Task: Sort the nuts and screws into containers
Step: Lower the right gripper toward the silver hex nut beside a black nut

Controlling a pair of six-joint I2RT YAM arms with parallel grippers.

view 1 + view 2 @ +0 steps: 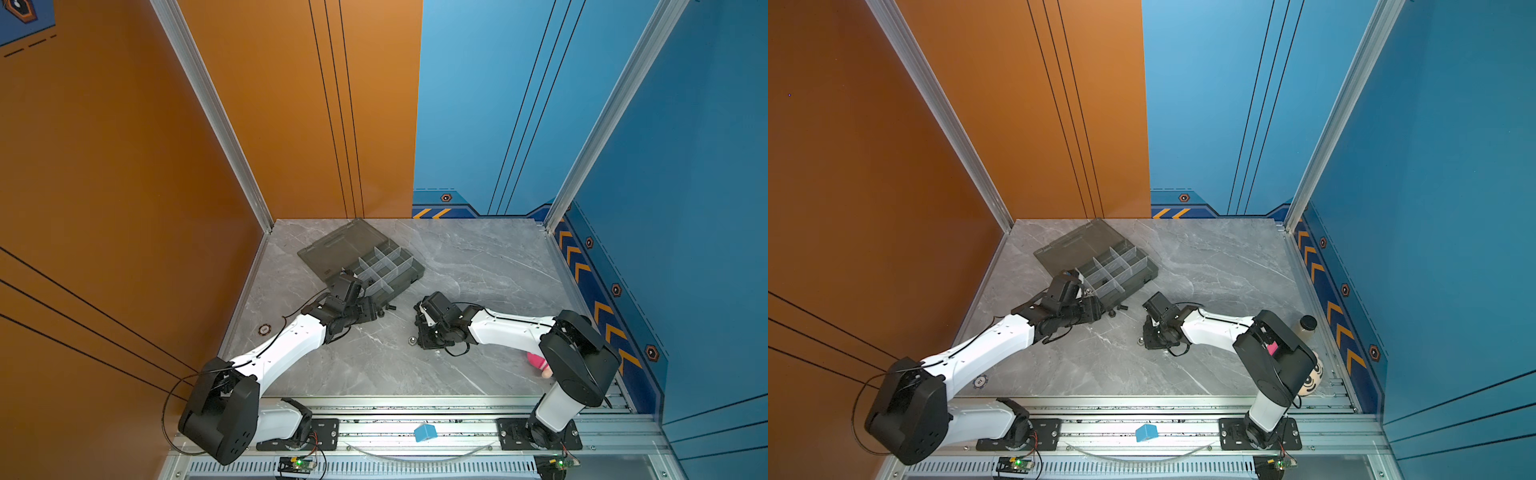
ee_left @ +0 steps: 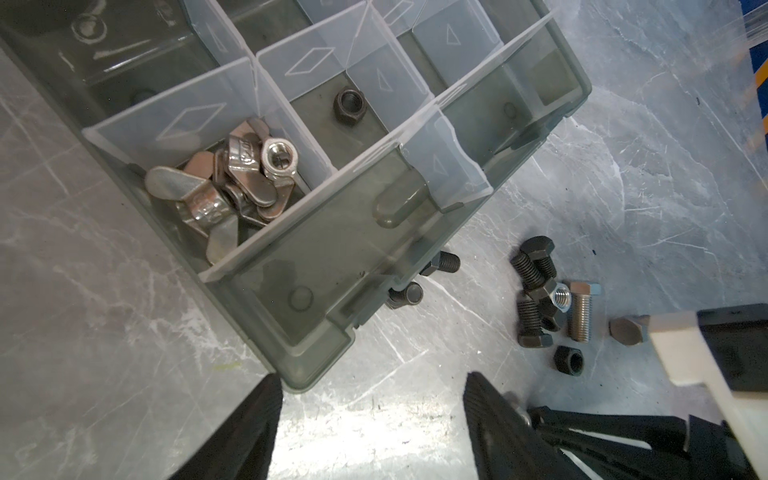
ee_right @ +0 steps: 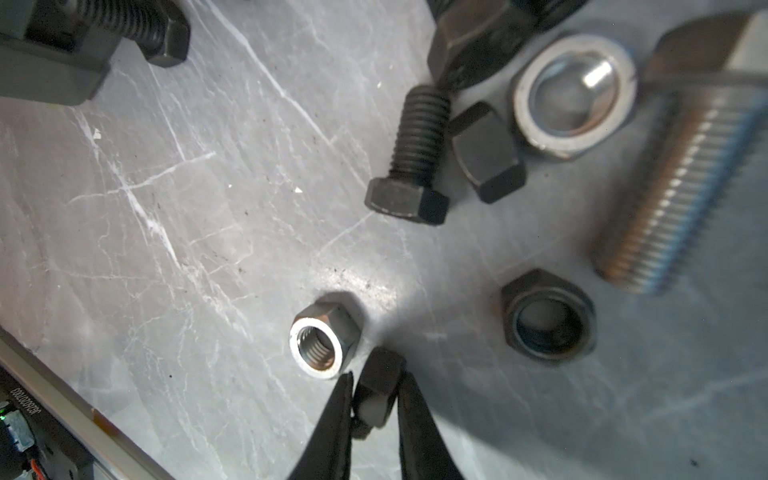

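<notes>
Jaws of our right gripper (image 3: 376, 380) pinch a black hex piece (image 3: 380, 368) beside a silver nut (image 3: 322, 345) on the table (image 3: 166, 208); those of our left gripper (image 2: 374, 419) stand apart, empty, at the box (image 2: 316, 332) corner. We see wing nuts (image 2: 216, 191) in one compartment (image 2: 166, 124), a black nut (image 2: 348, 109) in the next, screws (image 2: 536, 291) loose nearby

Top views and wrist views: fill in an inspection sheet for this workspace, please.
Surface: grey marble tabletop, scratched.
Job's things: organizer box open; silver nuts, mostly winged, in one compartment, a black nut in the next; bolts and nuts loose beside it.
Clutter: bottle, face toy, blue block at the front.
Grippers: left gripper open, empty; right gripper shut on a black hex piece.
Cables: black cable loops out beside the left arm.
Surroundings: orange and blue walls.
</notes>
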